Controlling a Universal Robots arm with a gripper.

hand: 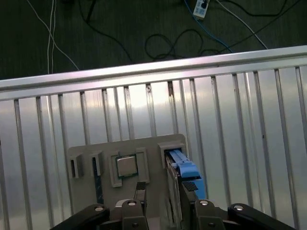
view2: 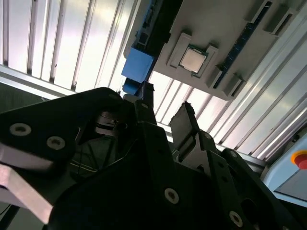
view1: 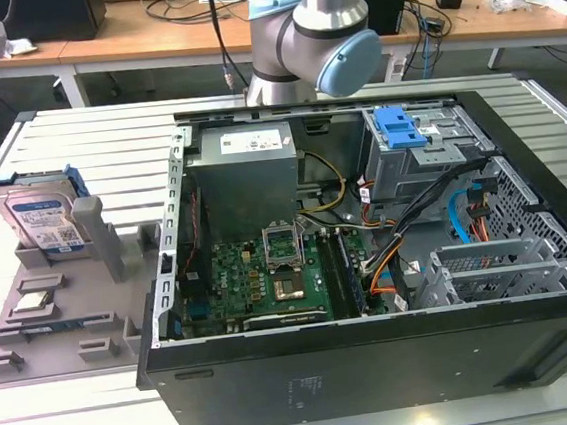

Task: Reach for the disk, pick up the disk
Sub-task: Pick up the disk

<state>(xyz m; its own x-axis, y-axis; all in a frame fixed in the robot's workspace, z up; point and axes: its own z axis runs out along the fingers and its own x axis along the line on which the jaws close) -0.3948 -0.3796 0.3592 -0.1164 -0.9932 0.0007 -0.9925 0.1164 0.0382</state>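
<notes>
The disk (view1: 41,222) stands on edge in a grey holder (view1: 100,240) at the exterior view's left, its white-and-blue label facing the camera and its blue bracket around it. In the first wrist view the disk (hand: 184,168) appears edge-on, blue frame uppermost, beyond my gripper (hand: 164,194). The two dark fingers are apart with nothing between them, so the gripper is open and some way above the disk. In the second wrist view the gripper (view2: 165,112) points toward the blue bracket (view2: 136,64).
A grey fixture plate (view1: 83,322) holds a small square silver chip (view1: 33,302) (view2: 193,59) (hand: 125,166). The open computer case (view1: 379,364) lies beside it, with a drive cage and blue latch (view1: 401,126) inside. The arm's joint (view1: 317,38) rises behind the case. Ribbed metal table (hand: 230,124) all around.
</notes>
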